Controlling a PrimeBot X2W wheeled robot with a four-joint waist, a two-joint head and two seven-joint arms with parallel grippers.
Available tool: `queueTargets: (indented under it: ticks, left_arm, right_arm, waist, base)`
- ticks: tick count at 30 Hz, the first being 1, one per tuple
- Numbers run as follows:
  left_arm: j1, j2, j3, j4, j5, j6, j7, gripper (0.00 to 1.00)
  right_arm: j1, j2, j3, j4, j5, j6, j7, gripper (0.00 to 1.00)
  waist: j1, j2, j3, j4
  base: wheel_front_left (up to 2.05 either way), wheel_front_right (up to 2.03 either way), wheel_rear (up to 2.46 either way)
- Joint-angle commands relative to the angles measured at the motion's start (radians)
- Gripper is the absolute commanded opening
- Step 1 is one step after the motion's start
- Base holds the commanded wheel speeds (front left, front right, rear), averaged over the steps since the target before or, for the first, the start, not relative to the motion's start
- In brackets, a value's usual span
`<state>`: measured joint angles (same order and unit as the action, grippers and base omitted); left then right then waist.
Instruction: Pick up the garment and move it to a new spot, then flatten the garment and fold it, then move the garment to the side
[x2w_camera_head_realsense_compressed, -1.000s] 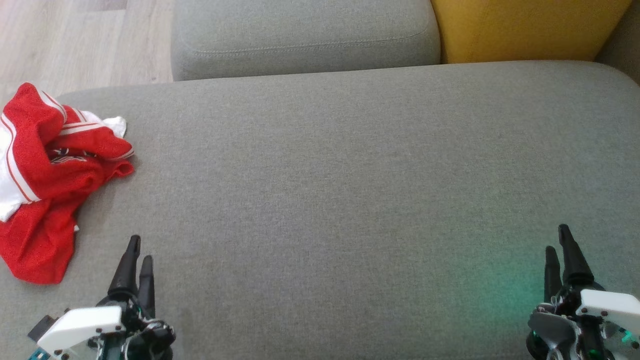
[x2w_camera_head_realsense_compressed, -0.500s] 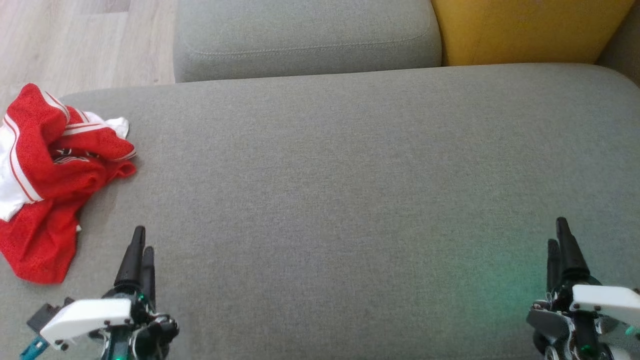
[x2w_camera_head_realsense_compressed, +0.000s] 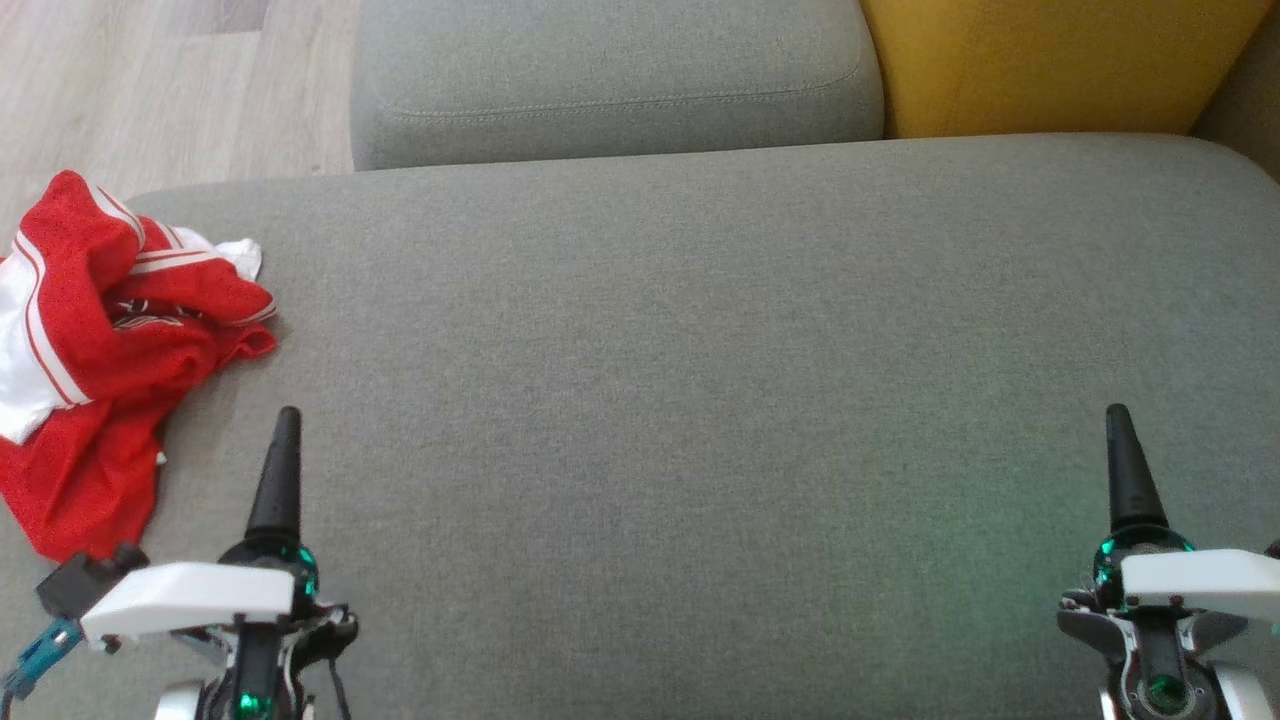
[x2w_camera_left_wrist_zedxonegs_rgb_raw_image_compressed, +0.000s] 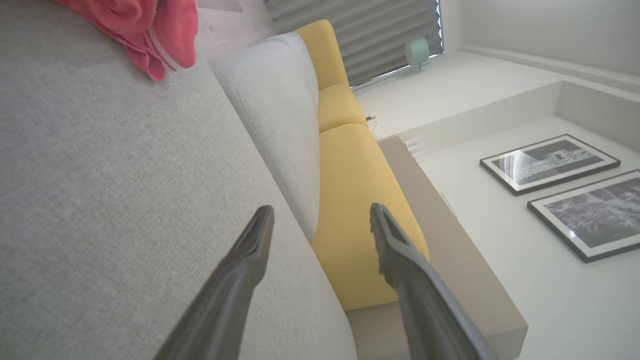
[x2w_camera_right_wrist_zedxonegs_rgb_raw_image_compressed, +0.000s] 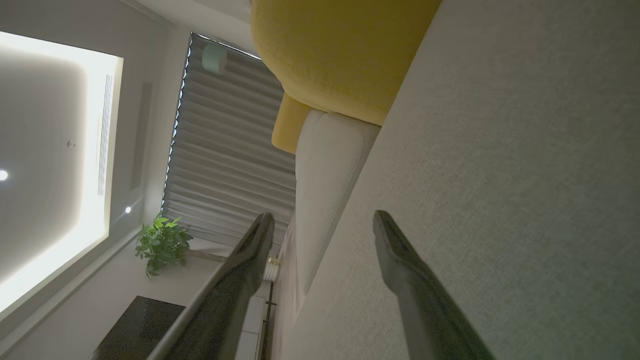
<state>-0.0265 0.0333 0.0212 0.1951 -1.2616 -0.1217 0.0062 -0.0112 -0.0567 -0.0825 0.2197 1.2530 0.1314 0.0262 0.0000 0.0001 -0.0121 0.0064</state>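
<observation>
The garment (x2w_camera_head_realsense_compressed: 95, 350) is a crumpled red piece with white stripes and white panels, heaped at the left edge of the grey sofa seat (x2w_camera_head_realsense_compressed: 680, 380). A corner of the garment (x2w_camera_left_wrist_zedxonegs_rgb_raw_image_compressed: 150, 30) shows at the top left of the left wrist view. My left gripper (x2w_camera_head_realsense_compressed: 287, 420) hovers over the seat just right of the heap, apart from it, turned on edge so one finger covers the other. In its wrist view the left gripper (x2w_camera_left_wrist_zedxonegs_rgb_raw_image_compressed: 320, 220) is open and empty. My right gripper (x2w_camera_head_realsense_compressed: 1117, 418) stands at the lower right, far from the garment, and the right gripper (x2w_camera_right_wrist_zedxonegs_rgb_raw_image_compressed: 322, 222) is open and empty too.
A grey cushion (x2w_camera_head_realsense_compressed: 610, 80) lies along the back of the seat, with a yellow cushion (x2w_camera_head_realsense_compressed: 1050, 60) to its right. Wooden floor (x2w_camera_head_realsense_compressed: 150, 90) shows beyond the seat's left end. The wide middle of the seat lies between my grippers.
Both grippers have moved forward up the view and rolled on edge, so each pair of fingers now lines up as one. The garment has not moved.
</observation>
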Motion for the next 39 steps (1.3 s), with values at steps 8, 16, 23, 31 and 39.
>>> queueTargets:
  ticks: [8, 16, 23, 31, 39]
  left_arm:
    - [-0.05, 0.011, -0.017, -0.065, 0.165, -0.004, -0.031, 1.0]
    - [-0.045, 0.016, -0.038, -0.08, 0.292, -0.002, -0.052, 1.0]
    - [-0.041, 0.03, -0.065, -0.09, 0.411, 0.011, -0.072, 1.0]
    - [-0.038, 0.05, -0.102, -0.095, 0.532, 0.039, -0.095, 1.0]
    - [-0.03, 0.073, -0.132, -0.092, 0.633, 0.067, -0.119, 1.0]
  right_arm:
    - [-0.035, -0.038, 0.03, -0.072, -0.174, 0.0, -0.018, 1.0]
    - [-0.027, -0.042, 0.045, -0.087, -0.303, 0.0, -0.019, 1.0]
    - [-0.02, -0.044, 0.06, -0.094, -0.409, 0.0, -0.023, 1.0]
    - [-0.017, -0.048, 0.083, -0.099, -0.516, 0.0, -0.04, 1.0]
    - [-0.014, -0.057, 0.1, -0.094, -0.617, 0.0, -0.058, 1.0]
  waist:
    - [0.0, -0.0001, -0.008, 0.001]
    - [0.0, -0.0001, -0.014, 0.002]
    - [0.0, -0.0001, -0.018, 0.004]
    - [0.0, -0.0001, -0.022, 0.006]
    - [0.0, -0.0001, -0.025, 0.005]
  base:
    - [0.0, 0.0, 0.0]
    - [0.0, 0.0, 0.0]
    - [0.0, 0.0, 0.0]
    - [0.0, 0.0, 0.0]
    - [0.0, 0.0, 0.0]
